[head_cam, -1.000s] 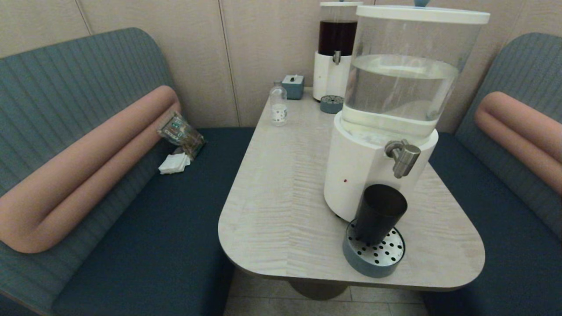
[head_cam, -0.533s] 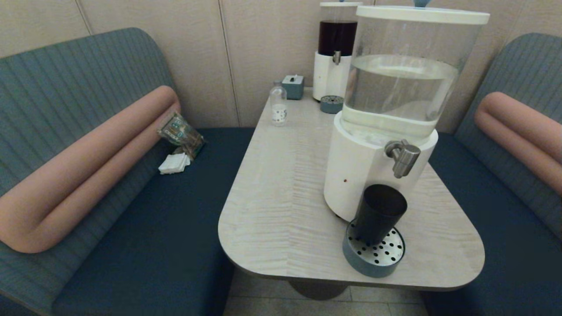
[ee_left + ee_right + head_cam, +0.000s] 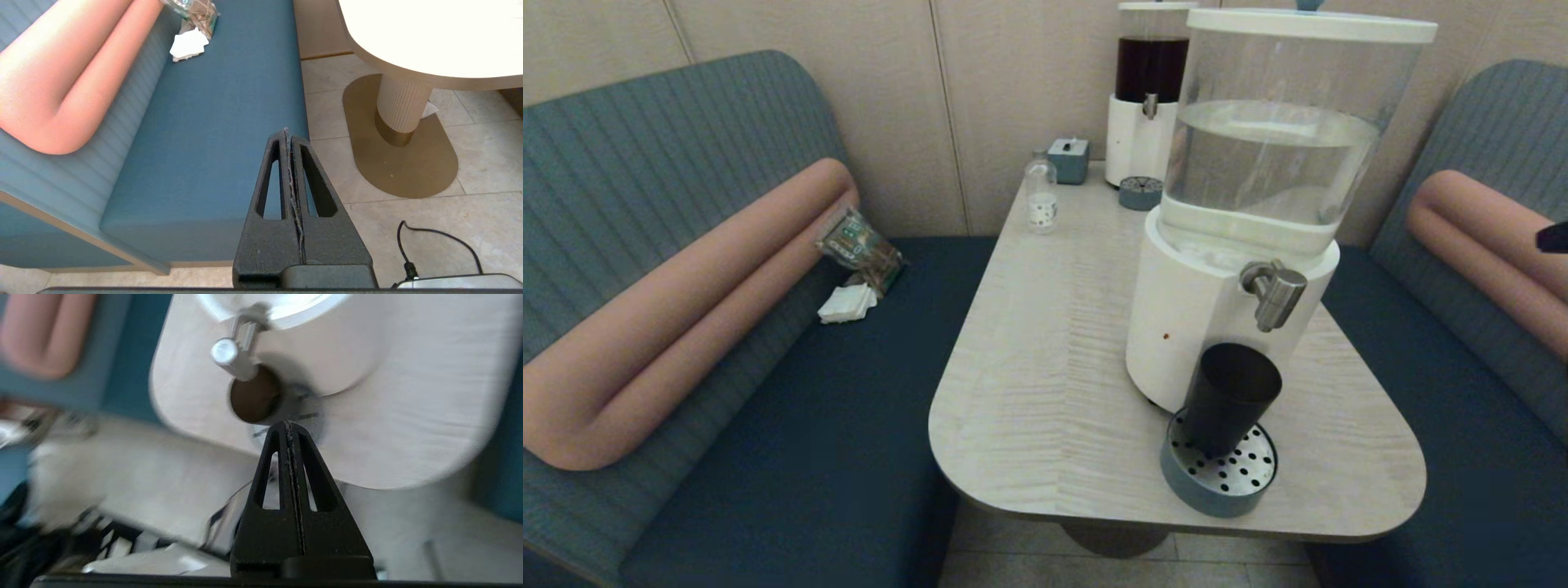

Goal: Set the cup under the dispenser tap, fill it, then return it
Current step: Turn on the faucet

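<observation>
Cup (image 3: 1229, 396) base behind tray rim (image 3: 1176, 474)

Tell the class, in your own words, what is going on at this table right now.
Nothing is being handled yet. The cup stands upright on the drip tray, below the dispenser tap, with nothing gripping it. The right gripper is shut and held in the air off the table's near edge, pointing at the cup. The left gripper, also shut, is parked low over the bench seat and the floor.

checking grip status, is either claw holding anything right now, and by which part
Nothing is held. Left claw and right claw are both shut on nothing; the cup stands untouched.
</observation>
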